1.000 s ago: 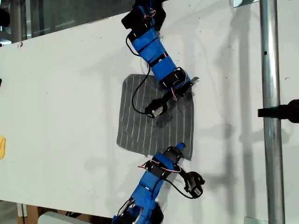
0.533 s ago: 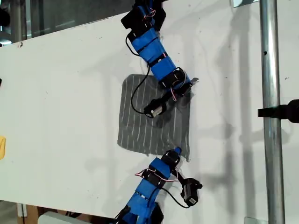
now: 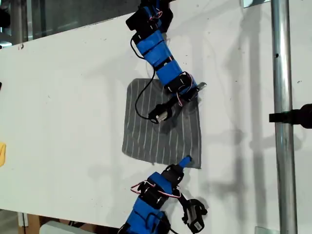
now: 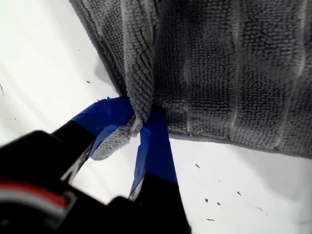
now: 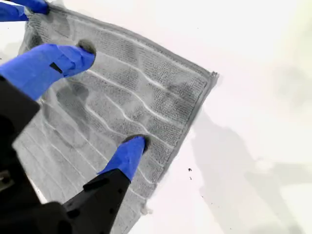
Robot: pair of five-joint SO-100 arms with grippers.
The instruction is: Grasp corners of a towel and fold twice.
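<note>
My first gripper (image 4: 141,117) is clamped on the towel (image 4: 219,73). Its 2 blue-taped jaws pinch a bunched fold of the hem, and a small lobe of cloth pokes out on the near side of them. In the exterior view this gripper (image 3: 185,161) sits on the towel's upper edge, just beside the corner (image 3: 199,166) at that view's upper right. The cloth above the pinch rises in a ridge, while the rest of that edge lies flat on the white table (image 4: 44,63).

My second gripper (image 5: 109,97) has its jaws wide apart. Both blue fingertips (image 5: 130,151) reach down toward the towel (image 5: 156,105), and I cannot tell whether they press on it or sit above. No cloth is held between them. They are inside the towel's edge, near another corner (image 5: 212,77) that lies flat on the table. In the exterior view this gripper (image 3: 192,91) is over the towel's lower right part. Along the same hem, at its far end, the second wrist view also catches the tip of my first gripper (image 5: 24,7).

The towel (image 3: 156,131) is spread as 1 layer near the middle of the table (image 3: 63,97), with its stripes running roughly up and down in the exterior view. A black cable (image 3: 139,100) from the first arm loops over the towel's upper left part. A metal pole (image 3: 280,73) stands well apart from the towel, towards the exterior view's right.
</note>
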